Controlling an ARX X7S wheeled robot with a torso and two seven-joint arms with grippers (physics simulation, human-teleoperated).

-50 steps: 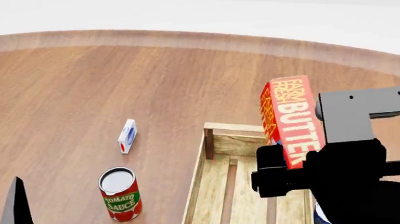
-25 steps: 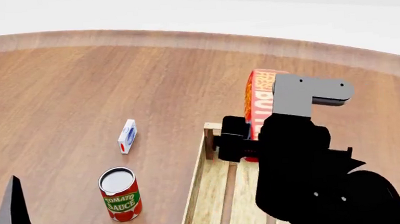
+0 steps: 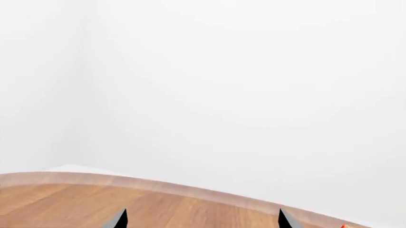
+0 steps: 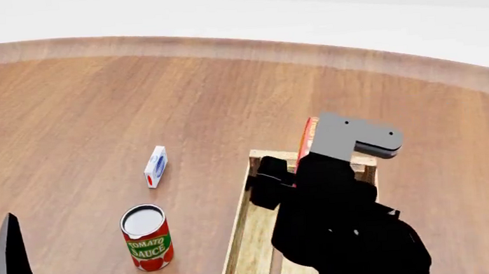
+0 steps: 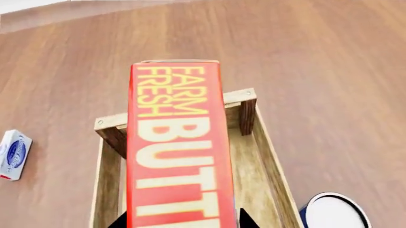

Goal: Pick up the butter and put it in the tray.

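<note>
**Butter over tray, held by R arm — not yet released**

Butter (image 5: 178, 152) is clamped in the right gripper (image 5: 180, 221), fingers closed on its lower end (only two dark tips show beside the box in the wrist view). Box is held lengthwise, lettered face toward the wrist cam, its far end overhanging the tray's end rail. In head view the butter (image 4: 310, 136) shows as only a red sliver behind the R arm, above the far end of the tray (image 4: 243, 226). Judgement: box is lined up w/ the crate's long axis so it will drop between the side walls; needs lowering before release.

Left gripper (image 3: 201, 219): tips set apart, holding nothing, parked low at the side, away from the work.

Tomato sauce can (image 4: 146, 237) and small white-blue carton (image 4: 154, 166) stand on table left of tray, clear of the path. A blue-rimmed white round thing (image 5: 333, 211) sits just outside the tray wall (identity unclear).
</note>
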